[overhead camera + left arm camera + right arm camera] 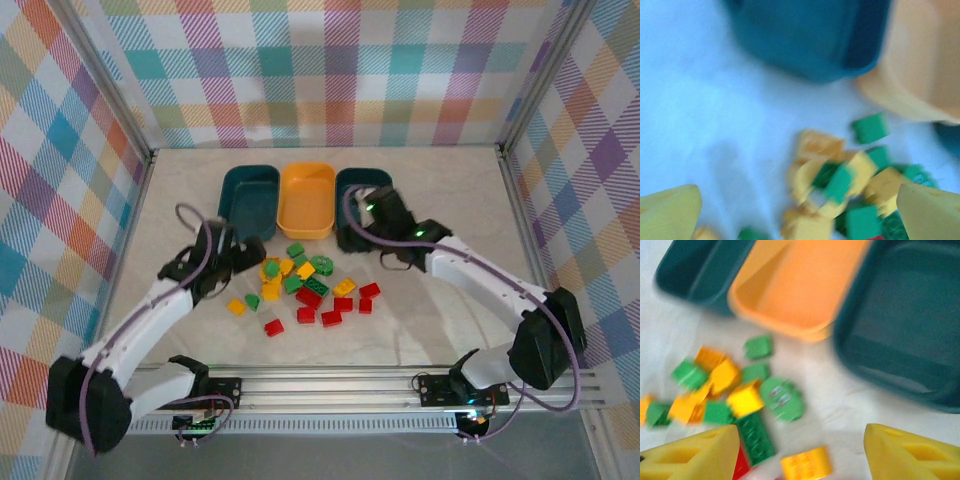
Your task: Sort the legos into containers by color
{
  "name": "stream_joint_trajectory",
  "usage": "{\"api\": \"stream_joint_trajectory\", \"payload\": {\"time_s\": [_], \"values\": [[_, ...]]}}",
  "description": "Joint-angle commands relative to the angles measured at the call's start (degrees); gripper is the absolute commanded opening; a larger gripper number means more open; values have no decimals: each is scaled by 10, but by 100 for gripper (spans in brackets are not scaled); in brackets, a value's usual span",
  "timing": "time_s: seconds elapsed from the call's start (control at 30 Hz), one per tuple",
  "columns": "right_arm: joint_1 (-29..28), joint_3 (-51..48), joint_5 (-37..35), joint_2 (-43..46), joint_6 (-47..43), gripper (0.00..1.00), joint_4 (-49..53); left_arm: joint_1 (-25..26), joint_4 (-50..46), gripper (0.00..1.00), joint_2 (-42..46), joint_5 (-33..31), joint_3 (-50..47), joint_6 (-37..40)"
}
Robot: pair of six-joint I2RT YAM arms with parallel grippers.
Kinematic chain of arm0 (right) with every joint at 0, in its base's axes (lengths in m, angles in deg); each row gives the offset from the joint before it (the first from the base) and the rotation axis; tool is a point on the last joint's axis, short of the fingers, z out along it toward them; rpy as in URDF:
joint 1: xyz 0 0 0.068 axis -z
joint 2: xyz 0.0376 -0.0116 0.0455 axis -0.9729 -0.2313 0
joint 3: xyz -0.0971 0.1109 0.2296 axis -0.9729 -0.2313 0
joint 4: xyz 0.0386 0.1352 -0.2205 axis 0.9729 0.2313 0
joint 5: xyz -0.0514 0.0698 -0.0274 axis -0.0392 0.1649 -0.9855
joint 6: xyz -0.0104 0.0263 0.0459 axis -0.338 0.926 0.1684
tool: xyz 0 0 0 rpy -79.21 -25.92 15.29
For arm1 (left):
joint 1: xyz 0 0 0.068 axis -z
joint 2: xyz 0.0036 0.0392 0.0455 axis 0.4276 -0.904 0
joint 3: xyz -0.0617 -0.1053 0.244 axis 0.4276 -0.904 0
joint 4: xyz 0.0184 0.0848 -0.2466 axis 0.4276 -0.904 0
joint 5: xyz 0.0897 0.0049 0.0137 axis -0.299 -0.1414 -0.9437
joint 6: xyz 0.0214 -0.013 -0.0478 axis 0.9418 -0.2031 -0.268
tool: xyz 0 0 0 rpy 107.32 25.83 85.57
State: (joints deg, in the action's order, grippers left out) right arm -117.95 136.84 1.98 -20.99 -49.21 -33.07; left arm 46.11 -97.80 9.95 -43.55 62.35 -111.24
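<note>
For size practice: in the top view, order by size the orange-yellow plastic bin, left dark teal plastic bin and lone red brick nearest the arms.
Orange-yellow plastic bin, left dark teal plastic bin: alike, tied largest.
Lone red brick: smallest.

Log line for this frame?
left gripper: open, at pile's left side | right gripper: open, near right teal bin | legos: mixed pile, unsorted | left teal bin, orange bin: no legos inside

Robot lab enclosure: plaid-cloth walls [330, 60], aluminium frame posts [105, 75], slotted mounting rail [350, 385] along table [440, 200] edge.
</note>
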Motion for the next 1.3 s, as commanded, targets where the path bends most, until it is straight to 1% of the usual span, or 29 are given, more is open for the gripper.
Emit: {"api": "stream_joint_trajectory", "payload": {"time_s": [0.0, 0.1, 0.13, 0.2, 0.27, 0.47, 0.6, 0.7, 0.8, 0.87, 0.97, 1.27], "values": [[-65, 32, 21, -52, -46, 68, -4, -14, 6, 100, 94, -21, -84, -99], [-123, 105, 23, -147, -92, 70, 0, -35, -15, 100, 161, -6, -120, -123], [-138, 132, 17, -181, -107, 70, 1, -46, -22, 100, 177, 9, -124, -130], [-155, 174, -1, -235, -129, 72, 0, -74, -23, 100, 197, 63, -124, -143], [-157, 206, 8, -275, -141, 74, -3, -104, -18, 100, 208, 123, -117, -151], [-157, 284, 49, -363, -165, 77, 3, -160, -15, 100, 195, 225, -94, -142], [-157, 315, 35, -397, -171, 77, 11, -176, -13, 100, 170, 250, -89, -130], [-157, 326, 25, -414, -179, 71, 19, -180, -18, 100, 163, 252, -89, -120], [-157, 324, 23, -416, -178, 61, 17, -184, -20, 100, 166, 251, -90, -114], [-157, 324, 24, -416, -177, 57, 17, -185, -21, 100, 168, 252, -89, -112], [-157, 321, 21, -416, -177, 45, 14, -187, -24, 100, 169, 251, -87, -108], [-157, 308, 17, -409, -176, 32, 3, -189, -28, 100, 170, 251, -88, -99]]}}
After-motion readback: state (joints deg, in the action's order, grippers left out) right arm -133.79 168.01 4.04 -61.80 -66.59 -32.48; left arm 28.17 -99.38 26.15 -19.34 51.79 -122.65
